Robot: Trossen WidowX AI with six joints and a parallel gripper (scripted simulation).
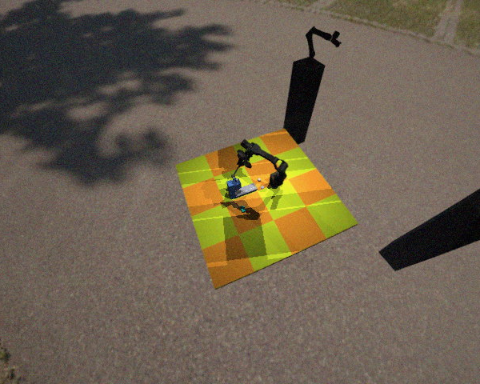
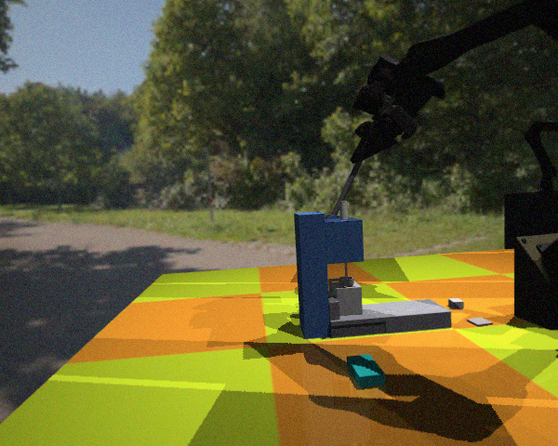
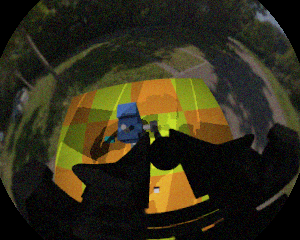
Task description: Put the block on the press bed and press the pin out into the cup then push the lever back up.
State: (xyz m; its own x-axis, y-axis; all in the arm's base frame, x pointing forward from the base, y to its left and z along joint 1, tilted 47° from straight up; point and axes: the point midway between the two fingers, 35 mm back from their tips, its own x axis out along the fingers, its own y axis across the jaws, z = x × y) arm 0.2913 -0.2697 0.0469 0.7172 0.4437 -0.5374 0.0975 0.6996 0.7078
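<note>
Orange-and-lime checkered tabletop, shadow-streaked | top view: blue press nearer left edge | teal block toward near-left corner from press | small grey cube and flat pale tile between press and black arm base | base nearer right edge

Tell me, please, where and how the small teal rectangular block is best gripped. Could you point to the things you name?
I would grip the small teal rectangular block (image 1: pixel 243 209) (image 2: pixel 365 371) (image 3: pixel 109 139) across its narrower width, mid-length, coming from above: it lies flat, longer than wide, with both long sides apparently unobstructed.
</note>
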